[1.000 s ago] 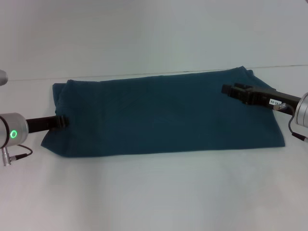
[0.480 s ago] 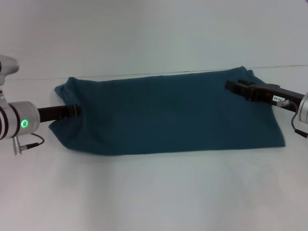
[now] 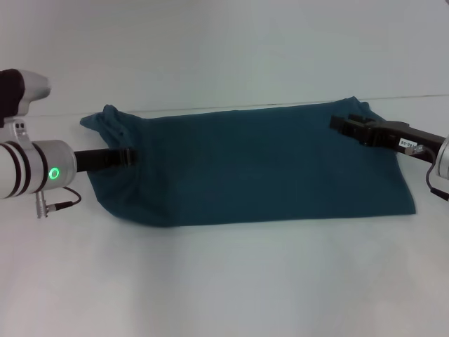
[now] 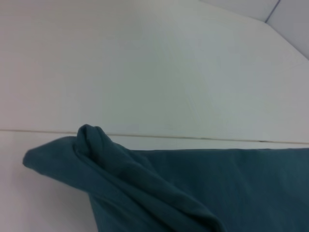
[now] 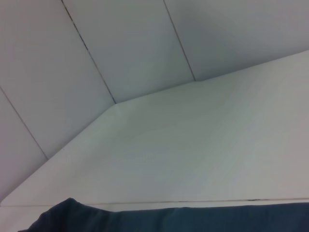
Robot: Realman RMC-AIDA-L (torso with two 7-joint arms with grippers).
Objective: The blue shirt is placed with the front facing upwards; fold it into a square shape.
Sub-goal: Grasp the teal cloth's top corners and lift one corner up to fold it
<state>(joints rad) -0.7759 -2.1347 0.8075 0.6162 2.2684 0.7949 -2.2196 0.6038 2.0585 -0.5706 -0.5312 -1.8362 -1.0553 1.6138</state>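
The blue shirt (image 3: 252,165) is lying as a long folded band across the white table (image 3: 224,281), plain side up. The left gripper (image 3: 128,158) is clamped on the band's left end and, compared with a second ago, is carrying that end inward toward the middle; the cloth there is now bunching into a raised ridge (image 4: 104,145) instead of lying flat. The right gripper (image 3: 344,126) is hovering at the far right corner, barely shifted; it is part open and not gripping. Judgement: the crosswise fold is under way, but the band is still nearly its full length.
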